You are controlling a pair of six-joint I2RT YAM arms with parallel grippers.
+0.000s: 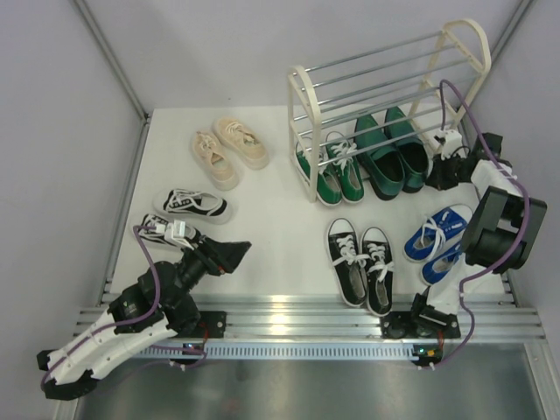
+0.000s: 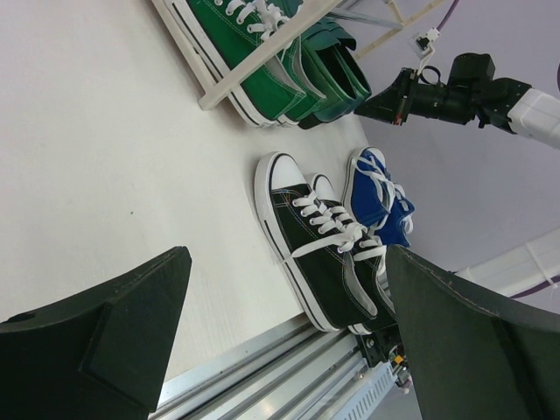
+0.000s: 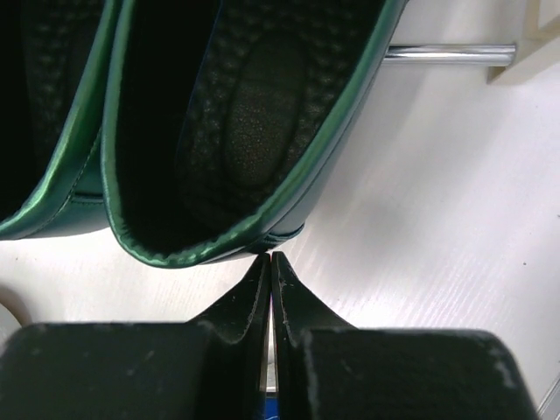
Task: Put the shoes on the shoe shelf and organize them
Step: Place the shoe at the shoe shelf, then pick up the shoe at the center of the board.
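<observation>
Looking down from above, the shoe shelf (image 1: 385, 79) stands at the far right of the white desk (image 1: 271, 210). Its cream arched ends are joined by thin silver rods. Green canvas sneakers (image 1: 337, 171) and glossy dark green loafers (image 1: 394, 153) sit side by side on its lowest rods. Cream chunky sneakers (image 1: 229, 147) lie toward the far left, with black-and-white striped sneakers (image 1: 191, 205) nearer. Black canvas sneakers (image 1: 359, 262) sit by the front rail (image 1: 289, 315), and blue canvas sneakers (image 1: 436, 241) are just to their right.

Only the right wrist view settles the right jaws: they are pressed together, tips at the heel rim of one loafer, possibly touching it, though that is hard to tell. This view also shows the loafer's pebbled dark insole (image 3: 254, 122) and shiny stitched collar, with a silver rod (image 3: 446, 54) behind.

The left wrist view shows the left jaws spread wide, holding nothing, over bare desk. Between them appear the black pair's white laces and rubber toe caps (image 2: 285, 171).

The pattern on the striped sneakers' sides may be lettering; it is too small to read.
</observation>
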